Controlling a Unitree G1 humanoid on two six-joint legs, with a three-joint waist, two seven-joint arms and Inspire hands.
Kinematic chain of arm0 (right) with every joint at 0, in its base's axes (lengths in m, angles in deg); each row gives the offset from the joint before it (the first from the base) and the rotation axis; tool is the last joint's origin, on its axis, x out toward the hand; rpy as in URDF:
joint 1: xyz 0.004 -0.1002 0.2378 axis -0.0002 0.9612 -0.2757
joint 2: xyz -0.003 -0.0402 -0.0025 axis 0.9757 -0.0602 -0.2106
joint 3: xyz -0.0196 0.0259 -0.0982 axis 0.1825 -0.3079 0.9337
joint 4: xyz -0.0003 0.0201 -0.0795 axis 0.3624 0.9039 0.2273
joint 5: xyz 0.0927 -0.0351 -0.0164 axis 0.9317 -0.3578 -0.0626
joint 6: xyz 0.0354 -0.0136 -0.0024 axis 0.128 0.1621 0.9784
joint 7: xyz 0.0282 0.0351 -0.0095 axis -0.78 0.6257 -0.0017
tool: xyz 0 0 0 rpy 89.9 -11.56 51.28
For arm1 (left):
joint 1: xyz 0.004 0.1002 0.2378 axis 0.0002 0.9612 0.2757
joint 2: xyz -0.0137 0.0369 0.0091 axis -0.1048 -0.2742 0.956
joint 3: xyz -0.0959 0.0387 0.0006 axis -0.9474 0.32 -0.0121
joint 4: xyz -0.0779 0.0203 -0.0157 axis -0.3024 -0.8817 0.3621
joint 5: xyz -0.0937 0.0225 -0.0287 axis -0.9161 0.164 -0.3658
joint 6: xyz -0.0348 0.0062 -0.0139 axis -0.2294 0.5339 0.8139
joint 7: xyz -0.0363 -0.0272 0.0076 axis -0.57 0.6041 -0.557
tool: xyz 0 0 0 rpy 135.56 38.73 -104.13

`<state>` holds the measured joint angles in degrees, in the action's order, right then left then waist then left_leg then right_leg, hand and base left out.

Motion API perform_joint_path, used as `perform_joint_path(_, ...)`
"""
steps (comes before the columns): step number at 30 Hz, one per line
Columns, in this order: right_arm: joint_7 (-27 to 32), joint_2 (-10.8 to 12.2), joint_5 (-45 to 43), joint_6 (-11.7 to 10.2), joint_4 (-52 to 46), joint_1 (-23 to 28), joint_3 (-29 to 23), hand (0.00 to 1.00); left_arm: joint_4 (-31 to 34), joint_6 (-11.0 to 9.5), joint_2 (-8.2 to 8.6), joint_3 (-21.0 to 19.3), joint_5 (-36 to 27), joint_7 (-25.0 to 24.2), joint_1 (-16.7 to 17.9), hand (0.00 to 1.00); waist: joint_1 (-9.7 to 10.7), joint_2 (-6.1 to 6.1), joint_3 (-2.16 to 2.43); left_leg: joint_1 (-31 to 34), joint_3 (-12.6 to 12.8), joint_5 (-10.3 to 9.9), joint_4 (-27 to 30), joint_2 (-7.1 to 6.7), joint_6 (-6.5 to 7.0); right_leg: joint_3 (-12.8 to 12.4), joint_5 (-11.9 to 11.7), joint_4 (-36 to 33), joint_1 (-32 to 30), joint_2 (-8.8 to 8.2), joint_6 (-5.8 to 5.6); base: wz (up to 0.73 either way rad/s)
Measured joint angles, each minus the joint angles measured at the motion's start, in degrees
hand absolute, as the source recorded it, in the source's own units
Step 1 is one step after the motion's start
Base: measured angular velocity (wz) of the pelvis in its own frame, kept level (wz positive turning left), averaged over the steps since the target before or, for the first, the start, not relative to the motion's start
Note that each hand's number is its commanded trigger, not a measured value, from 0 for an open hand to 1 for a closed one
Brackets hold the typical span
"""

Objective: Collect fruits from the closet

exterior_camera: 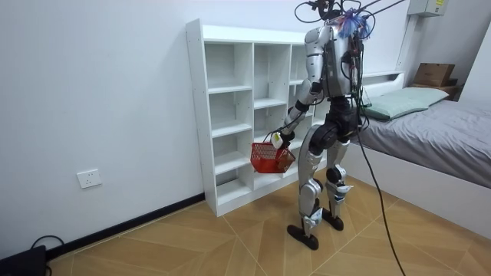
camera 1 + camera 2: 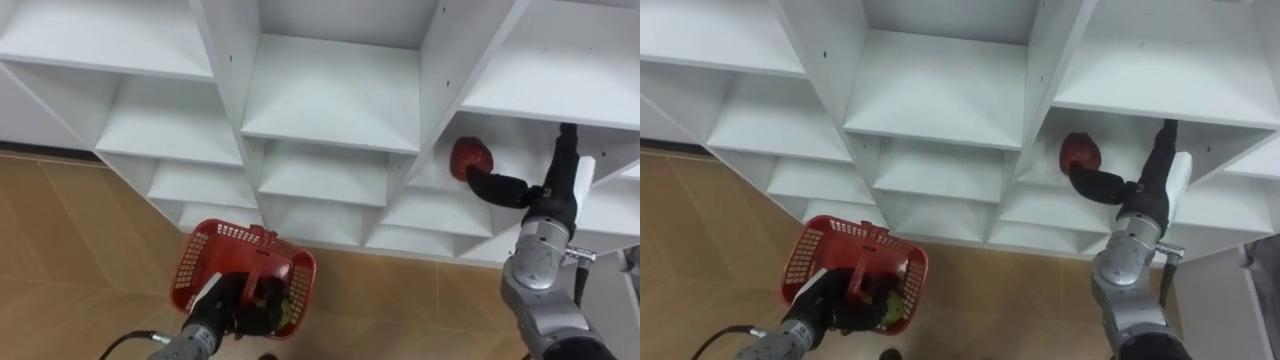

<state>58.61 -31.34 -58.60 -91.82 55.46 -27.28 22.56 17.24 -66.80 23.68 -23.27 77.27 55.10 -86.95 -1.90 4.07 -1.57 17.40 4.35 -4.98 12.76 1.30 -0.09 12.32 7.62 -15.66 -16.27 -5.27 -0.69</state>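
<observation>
A round red fruit [image 2: 471,157] lies in a compartment of the right column of the white closet [image 2: 330,95]. My right hand [image 2: 497,188] reaches into that compartment and touches the fruit's lower side; its grip is not clear. Low on my left hangs a red plastic basket [image 2: 205,258], with my left hand [image 2: 228,312] shut on its handle [image 2: 258,280]. Something green and yellow [image 2: 286,306] lies inside the basket. In the room view I stand upright close to the closet [image 1: 230,115], holding the basket [image 1: 271,158] at thigh height.
The other closet compartments in view hold nothing. Wooden floor [image 2: 70,250] stretches below the closet. A bed [image 1: 437,130] stands at the room view's right, behind me. A wall socket [image 1: 90,179] sits low on the wall at the room view's left.
</observation>
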Motion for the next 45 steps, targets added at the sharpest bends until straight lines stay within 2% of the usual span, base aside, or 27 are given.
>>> perform_joint_path(3, -1.2, 0.0, -0.5, 0.0, 0.3, -0.1, 0.0, 0.00, 0.0, 0.0, 0.03, 0.5, 0.0, 0.0, 0.0, 1.00, 0.0, -0.07, -0.11, 1.1, 0.0, 0.0, 0.7, -0.01, 0.00, 0.0, 0.1, -0.9, -1.1, -0.17, 0.09, 0.00)
perform_joint_path(5, -1.3, 0.0, -0.5, 0.0, 0.3, -0.2, 0.0, 0.00, 0.0, 0.0, 0.03, 0.9, 0.0, 0.0, -0.1, 1.00, -0.1, -0.12, -0.51, 1.7, 0.0, 0.0, 1.0, -0.10, 0.01, 0.0, 0.4, -2.0, -2.2, -0.42, 0.20, 0.00)
perform_joint_path(8, -1.5, 0.0, -0.7, 0.0, 0.5, -0.2, 0.0, 0.00, -0.3, 0.2, 0.04, 0.9, 0.0, 0.0, -0.1, 1.00, -0.1, -0.12, -0.76, 2.9, 0.0, 0.0, 2.0, -0.15, 0.01, -0.1, 0.8, -3.3, -3.5, -0.62, 0.30, 0.00)
perform_joint_path(21, -1.6, 0.1, -0.8, 0.0, 0.6, -1.4, 0.0, 0.00, -0.3, 0.9, 0.67, 0.9, 0.0, -0.1, -0.2, 1.00, -0.3, -0.21, -0.83, 5.7, -0.7, -0.1, 4.3, 0.02, -0.17, 0.2, 1.5, -6.2, -6.2, -0.82, 0.80, 0.02)
perform_joint_path(30, -1.9, 0.1, -2.9, 0.1, 0.7, -5.2, -0.2, 0.00, -0.3, 1.0, 1.12, 0.9, 0.0, -0.1, -2.4, 1.00, -0.7, -0.21, -0.87, 10.5, -1.4, -0.2, 7.6, 0.08, -0.30, 0.2, 2.0, -9.4, -10.8, -1.13, 1.41, 0.04)
perform_joint_path(32, -1.8, 0.1, -3.0, 0.1, 1.8, -6.1, -0.3, 0.00, -0.3, 1.0, 1.81, 0.9, 0.0, 0.1, -3.2, 1.00, -1.5, -0.22, -1.03, 10.9, -1.4, -0.2, 8.0, -0.14, -0.29, 0.2, 2.3, -10.3, -11.4, -1.50, 1.39, 0.02)
perform_joint_path(35, -1.3, 0.1, -3.2, 0.1, 2.8, -6.8, -0.4, 0.00, -0.3, 1.0, 1.76, 0.9, 0.0, 0.2, -3.6, 1.00, -1.6, -0.03, -1.38, 11.4, -1.7, -0.2, 8.7, -0.20, -0.30, 0.5, 2.8, -11.2, -11.8, -1.71, 1.40, 0.07)
perform_joint_path(45, -0.7, 0.1, -3.1, 0.1, 3.1, -7.3, -2.5, 0.00, -0.3, 1.1, 1.91, 1.0, 0.0, 0.0, -3.8, 1.00, -1.6, 0.05, -1.48, 12.7, -2.0, -0.2, 8.9, -0.18, -0.32, 0.6, 2.8, -11.8, -12.9, -1.71, 1.48, 0.02)
